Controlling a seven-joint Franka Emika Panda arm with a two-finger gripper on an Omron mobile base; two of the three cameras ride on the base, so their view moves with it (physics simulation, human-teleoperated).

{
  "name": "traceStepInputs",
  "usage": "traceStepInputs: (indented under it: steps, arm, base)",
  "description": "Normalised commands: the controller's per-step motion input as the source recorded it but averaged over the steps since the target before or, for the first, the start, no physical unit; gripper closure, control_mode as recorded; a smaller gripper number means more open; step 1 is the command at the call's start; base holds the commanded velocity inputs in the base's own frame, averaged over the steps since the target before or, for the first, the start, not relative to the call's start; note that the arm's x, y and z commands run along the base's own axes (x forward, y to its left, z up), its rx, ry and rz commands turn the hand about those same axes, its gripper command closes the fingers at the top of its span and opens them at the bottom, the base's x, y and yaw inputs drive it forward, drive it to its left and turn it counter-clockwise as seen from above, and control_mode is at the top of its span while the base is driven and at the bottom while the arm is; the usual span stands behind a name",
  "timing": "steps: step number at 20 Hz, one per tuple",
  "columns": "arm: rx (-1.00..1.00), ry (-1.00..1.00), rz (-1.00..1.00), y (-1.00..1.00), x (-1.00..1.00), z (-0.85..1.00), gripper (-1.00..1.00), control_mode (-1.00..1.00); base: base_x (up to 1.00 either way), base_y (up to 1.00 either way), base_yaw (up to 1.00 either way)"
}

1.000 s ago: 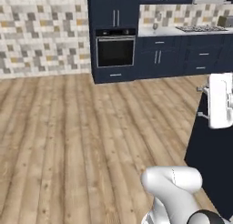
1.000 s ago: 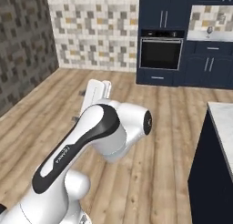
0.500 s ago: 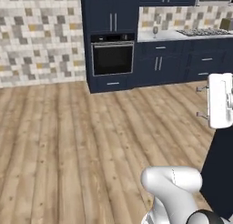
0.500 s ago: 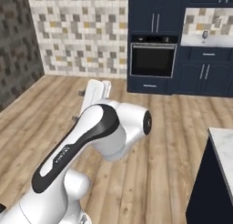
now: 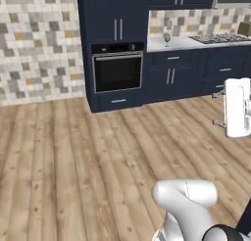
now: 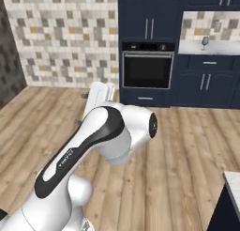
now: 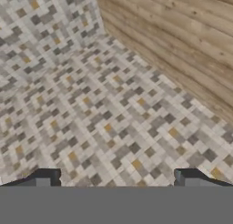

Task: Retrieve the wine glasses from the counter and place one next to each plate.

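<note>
The tool (image 7: 116,180) stands wide open and holds nothing. In the hand view its two dark fingertips (image 7: 45,176) rise well apart at the lower edge, with bare space between them. Beyond them lies a tile wall (image 7: 91,104) of beige, brown and grey squares, which meets a wooden plank floor (image 7: 182,32) along a slanted line toward the upper right of that view.

In the left base view the white hand section shows at the right edge, held above the floor and clear of all furniture.

One wine glass (image 5: 166,38) is visible. It stands upright on the bench (image 5: 171,43), a white top on navy cabinets (image 5: 171,76), backed by the same tile pattern. The glass is small, clear and greyish, with a rounded bowl, a thin stem and a round foot. Whether it contains anything cannot be told at this size. In the right base view the same glass (image 6: 205,41) stands on the bench (image 6: 211,48), near the left end of the visible top.

One built-in oven (image 5: 117,71) with a dark door sits in a tall navy unit just to the left of the bench. One cooktop (image 5: 220,38) lies on the bench to the right of the glass, apart from it.
</note>
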Motion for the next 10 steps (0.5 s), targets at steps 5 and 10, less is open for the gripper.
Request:
traceStepInputs:
  steps: [5,10]
  arm:
    - [0.00,0.00,0.00,0.00,0.00,0.00,-1.00,1.00]
    - [0.00,0.00,0.00,0.00,0.00,0.00,-1.00,1.00]
  base:
    - [1.00,0.04,-0.24]
    - [1.00,0.25,-0.19]
